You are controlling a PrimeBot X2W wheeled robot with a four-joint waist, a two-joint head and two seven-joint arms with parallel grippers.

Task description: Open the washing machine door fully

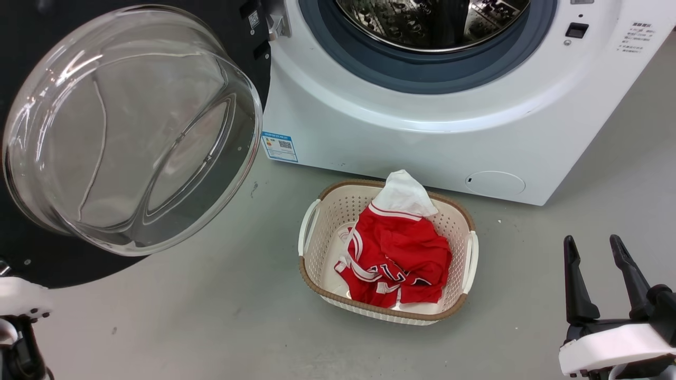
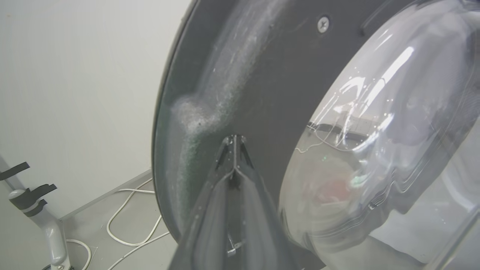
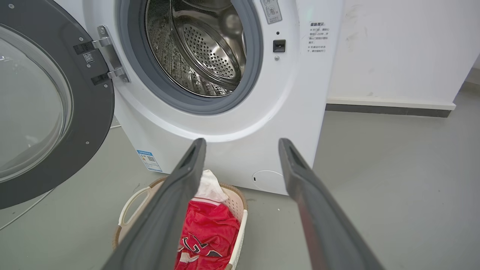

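From the head, see the washing machine door (image 1: 132,132) swung out left of the drum (image 1: 433,21); right gripper (image 1: 592,241) spread wide, empty. Along the left wrist, left gripper (image 2: 234,141) pinched tip to tip on nothing, at the door's black inner ring (contact unclear). Along the right wrist, hinge (image 3: 108,52) joining door to machine. Probably heavy, stiff, slick, glass breakable: push the black ring, far from the hinge.

Grey floor (image 1: 211,327) — laundry basket (image 1: 338,210), washing machine (image 1: 369,137).
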